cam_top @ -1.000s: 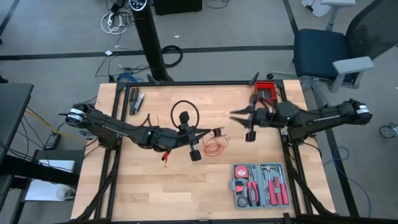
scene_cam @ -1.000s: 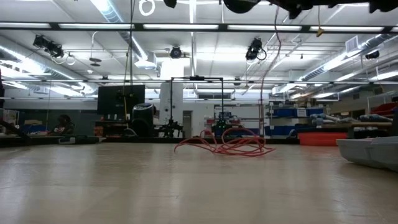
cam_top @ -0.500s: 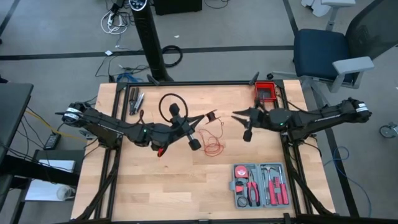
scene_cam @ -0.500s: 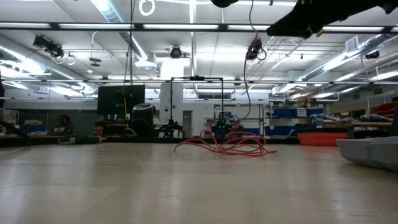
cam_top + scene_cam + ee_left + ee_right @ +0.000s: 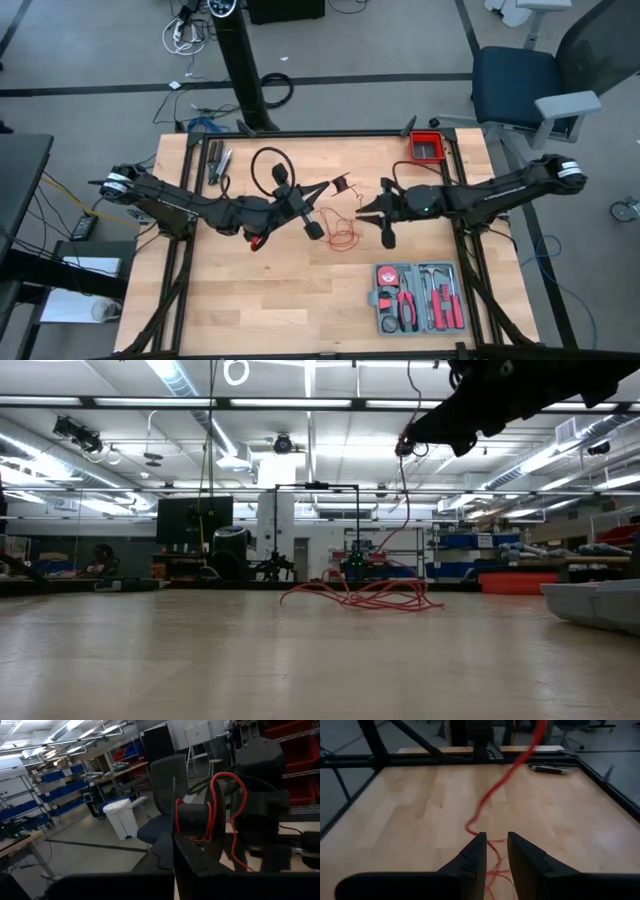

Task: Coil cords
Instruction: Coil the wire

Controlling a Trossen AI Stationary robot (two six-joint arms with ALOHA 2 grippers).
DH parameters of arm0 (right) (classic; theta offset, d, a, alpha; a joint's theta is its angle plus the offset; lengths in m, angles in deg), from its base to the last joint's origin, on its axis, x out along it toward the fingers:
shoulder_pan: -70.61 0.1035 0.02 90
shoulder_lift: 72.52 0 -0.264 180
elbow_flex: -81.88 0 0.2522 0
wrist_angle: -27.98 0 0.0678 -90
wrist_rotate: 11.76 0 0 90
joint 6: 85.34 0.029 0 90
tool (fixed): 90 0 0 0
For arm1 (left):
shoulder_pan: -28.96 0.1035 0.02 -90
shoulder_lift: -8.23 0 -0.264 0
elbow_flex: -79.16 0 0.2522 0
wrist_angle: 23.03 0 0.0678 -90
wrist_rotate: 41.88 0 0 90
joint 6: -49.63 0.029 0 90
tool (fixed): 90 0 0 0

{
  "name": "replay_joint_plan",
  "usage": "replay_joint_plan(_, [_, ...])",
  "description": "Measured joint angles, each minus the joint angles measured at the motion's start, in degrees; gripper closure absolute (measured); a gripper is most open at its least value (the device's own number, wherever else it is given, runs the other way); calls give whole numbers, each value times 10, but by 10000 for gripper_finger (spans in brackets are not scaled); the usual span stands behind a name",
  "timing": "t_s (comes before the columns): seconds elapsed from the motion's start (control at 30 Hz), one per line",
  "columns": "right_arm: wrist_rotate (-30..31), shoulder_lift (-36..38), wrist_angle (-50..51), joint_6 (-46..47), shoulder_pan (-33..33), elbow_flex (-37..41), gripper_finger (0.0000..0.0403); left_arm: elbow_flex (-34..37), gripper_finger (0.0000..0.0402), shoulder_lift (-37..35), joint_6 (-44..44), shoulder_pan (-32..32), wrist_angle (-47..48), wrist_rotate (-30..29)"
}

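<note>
Near the middle of the desk (image 5: 200, 290), the red cord (image 5: 345, 238) is lying in a loose tangle, with one strand rising from it to a small spool (image 5: 342, 184) wound with more red turns. The left gripper (image 5: 314, 207) is holding that spool up off the wood, its jaws clenched on the spool's holder. The right gripper (image 5: 374, 213) is hovering just beside the tangle on its own side, jaws parted a little and holding nothing; in its wrist view the strand is running straight away ahead of the fingertips (image 5: 479, 841), down the line of the gap and not across it. Judging by this, the right arm is the nearer one to the slack, and it would probably need to reach forward to the strand to pinch it.
</note>
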Motion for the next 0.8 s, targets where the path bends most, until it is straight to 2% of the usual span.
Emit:
replay_joint_plan(0.27, [-41, -34, -27, -14, 0, 0, 323, 0, 401, 0, 2, 0, -2, 0])
replay_joint_plan(0.8, [-32, -34, -65, -38, 0, 0, 328, 0, 401, 0, 0, 0, -3, 0])
